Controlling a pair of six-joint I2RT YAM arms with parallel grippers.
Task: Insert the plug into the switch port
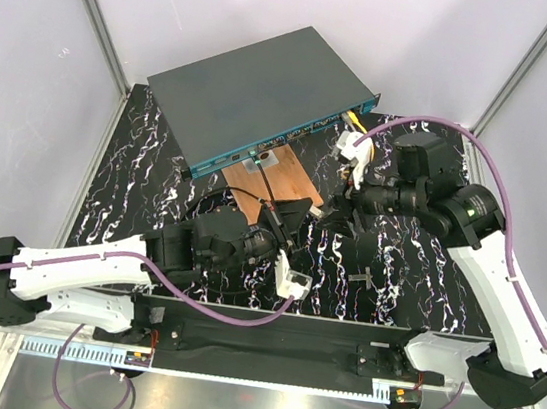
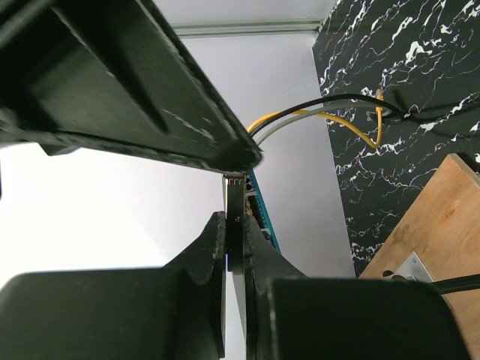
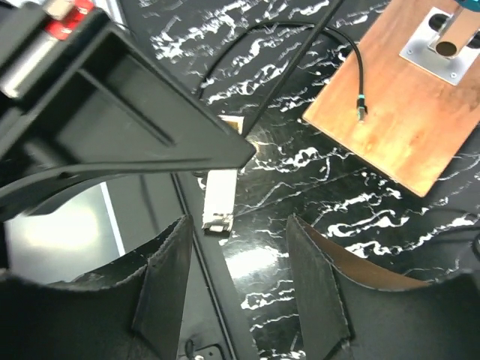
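The switch (image 1: 259, 87) is a flat dark grey box at the back of the table, with its teal port face (image 1: 292, 138) turned toward me. A strip of that face shows in the left wrist view (image 2: 264, 217). My left gripper (image 1: 277, 215) hovers in front of the face, over the near edge of a brown board. Its fingers (image 2: 214, 247) are shut on a thin light flat plug (image 2: 235, 206), seen edge-on and pointing at the teal face. My right gripper (image 1: 342, 208) is open and empty (image 3: 240, 255), right of the left gripper.
A copper-brown board (image 1: 282, 180) lies before the switch, with a loose thin black cable end (image 3: 362, 112) on it. Yellow and grey cables (image 2: 337, 120) are plugged in at the face's right end. A small silver piece (image 3: 219, 199) lies by the front rail. White walls enclose the table.
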